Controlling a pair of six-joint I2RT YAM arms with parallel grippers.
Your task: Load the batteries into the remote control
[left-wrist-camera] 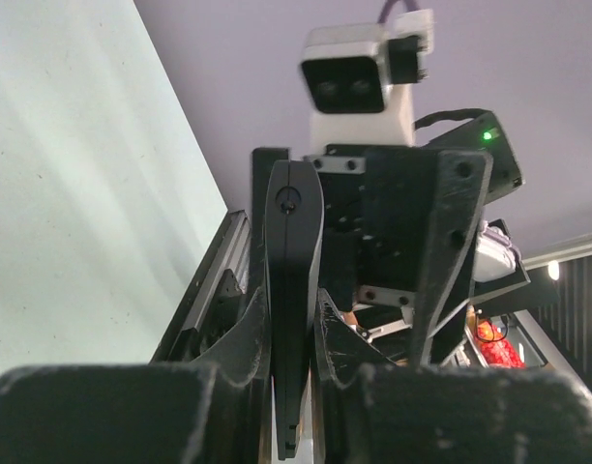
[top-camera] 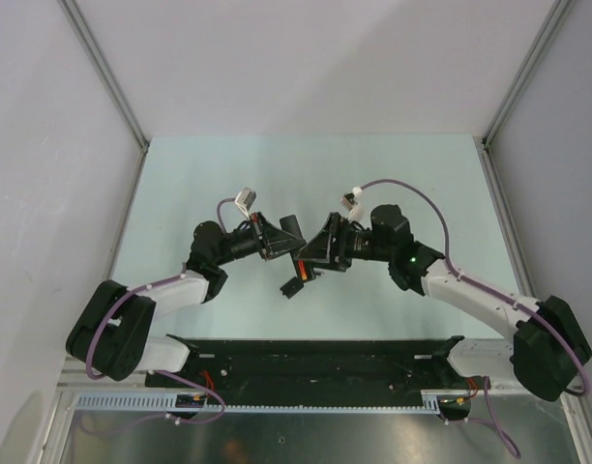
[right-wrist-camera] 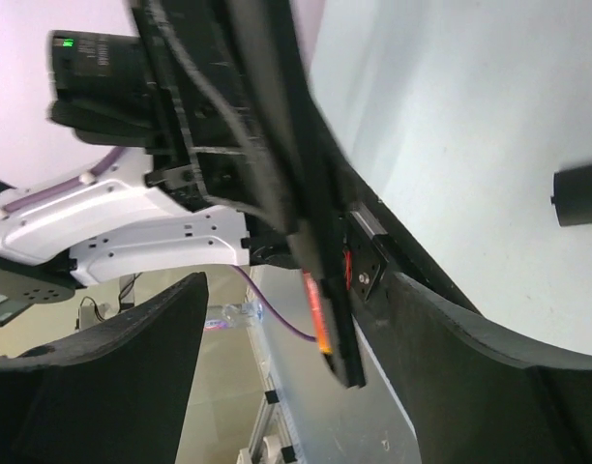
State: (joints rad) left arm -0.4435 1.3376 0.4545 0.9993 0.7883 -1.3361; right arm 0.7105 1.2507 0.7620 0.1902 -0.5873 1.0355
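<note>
Left gripper (left-wrist-camera: 294,333) is clamped on the remote (left-wrist-camera: 294,242), seen edge-on. Right gripper (right-wrist-camera: 291,362) has its fingers wide apart either side of the remote's end, where a red battery (right-wrist-camera: 316,311) shows.

Top camera sits high at the near edge, looking down over the whole table (top-camera: 228,174). Left wrist camera stares along its fingers (left-wrist-camera: 233,362), right up against the remote control (left-wrist-camera: 291,290). Right wrist camera faces back, equally close, sharing that remote with both.

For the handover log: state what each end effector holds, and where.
Left end effector clamps the remote around its middle; right end effector is open, holding nothing.
</note>
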